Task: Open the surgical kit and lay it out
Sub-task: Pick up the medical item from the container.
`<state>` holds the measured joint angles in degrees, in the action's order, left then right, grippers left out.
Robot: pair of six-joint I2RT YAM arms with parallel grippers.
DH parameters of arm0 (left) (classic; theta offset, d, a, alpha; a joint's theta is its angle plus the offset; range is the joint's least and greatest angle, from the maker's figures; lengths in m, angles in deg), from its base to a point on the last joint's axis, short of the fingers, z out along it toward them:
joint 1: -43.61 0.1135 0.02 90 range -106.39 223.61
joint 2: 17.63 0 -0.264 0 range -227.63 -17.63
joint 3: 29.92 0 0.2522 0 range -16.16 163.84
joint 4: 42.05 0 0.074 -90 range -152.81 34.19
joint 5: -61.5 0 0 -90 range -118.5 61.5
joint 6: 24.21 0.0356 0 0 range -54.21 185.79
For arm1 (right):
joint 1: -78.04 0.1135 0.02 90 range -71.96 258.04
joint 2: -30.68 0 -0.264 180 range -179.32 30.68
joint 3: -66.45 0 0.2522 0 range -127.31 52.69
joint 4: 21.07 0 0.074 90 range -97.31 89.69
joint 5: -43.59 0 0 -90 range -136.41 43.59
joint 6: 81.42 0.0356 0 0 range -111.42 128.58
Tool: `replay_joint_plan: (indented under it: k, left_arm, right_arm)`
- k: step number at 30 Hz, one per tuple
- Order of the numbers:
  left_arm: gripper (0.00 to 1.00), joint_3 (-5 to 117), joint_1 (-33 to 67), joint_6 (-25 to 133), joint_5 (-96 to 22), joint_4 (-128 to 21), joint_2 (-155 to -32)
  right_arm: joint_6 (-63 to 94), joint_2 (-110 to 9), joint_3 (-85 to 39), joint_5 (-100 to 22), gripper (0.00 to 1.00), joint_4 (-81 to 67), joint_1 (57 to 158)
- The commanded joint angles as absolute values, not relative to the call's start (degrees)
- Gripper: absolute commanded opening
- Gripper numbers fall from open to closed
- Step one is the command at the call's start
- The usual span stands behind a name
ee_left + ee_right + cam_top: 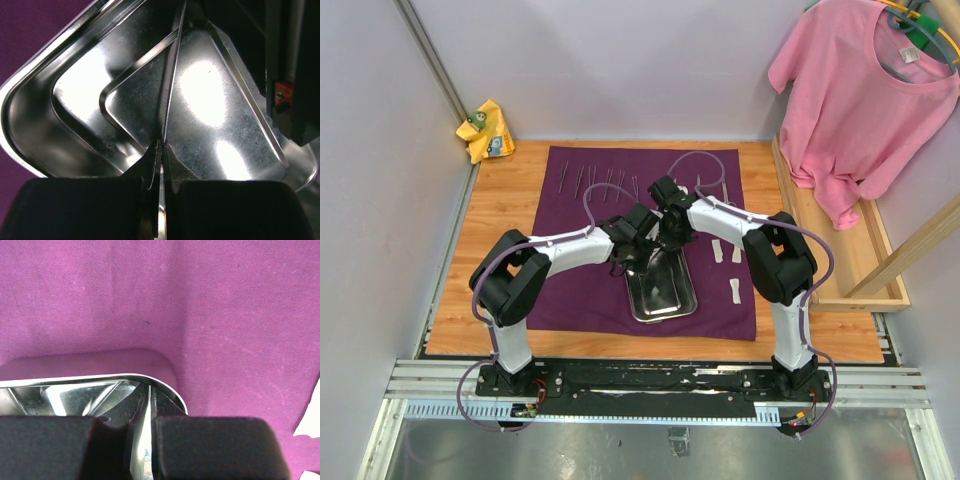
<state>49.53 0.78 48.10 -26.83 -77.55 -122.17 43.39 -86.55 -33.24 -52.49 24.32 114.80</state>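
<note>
The dark purple cloth (570, 290) lies spread on the wooden table, with the steel tray (672, 302) at its middle front. Several slim metal instruments (600, 182) lie in a row along the cloth's far edge. Small white gauze pieces (719, 250) lie to the right of the tray. My left gripper (638, 262) is over the tray's far end. In the left wrist view it (161, 145) is shut on a thin metal instrument (171, 75) above the tray's floor (75, 85). My right gripper (149, 390) is shut on a thin metal instrument at a corner of the tray.
A pink T-shirt (865, 100) hangs at the back right over a long wooden frame (840, 250) beside the table. A yellow rag (485, 130) sits at the back left corner. Pale walls close in on three sides.
</note>
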Motion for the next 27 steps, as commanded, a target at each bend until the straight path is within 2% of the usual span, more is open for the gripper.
replay_joint_plan:
  k: [1,12,20,27]
  left_arm:
    - [0.00,50.0,0.7,48.1,-26.2,-78.8,-122.0]
    - [0.00,50.5,0.7,46.9,-24.9,-79.1,-119.0]
    - [0.00,50.9,0.7,45.6,-24.8,-79.2,-116.5]
    - [0.00,50.1,1.1,43.8,-25.8,-78.6,-113.4]
  right_arm:
    - [43.3,-86.2,-35.0,-54.4,0.06,26.2,115.7]
    - [41.8,-75.0,-33.9,-55.4,0.27,28.1,115.0]
    - [40.6,-64.2,-27.2,-55.5,0.34,28.9,112.9]
    - [39.8,-60.5,-21.5,-55.2,0.38,28.9,112.5]
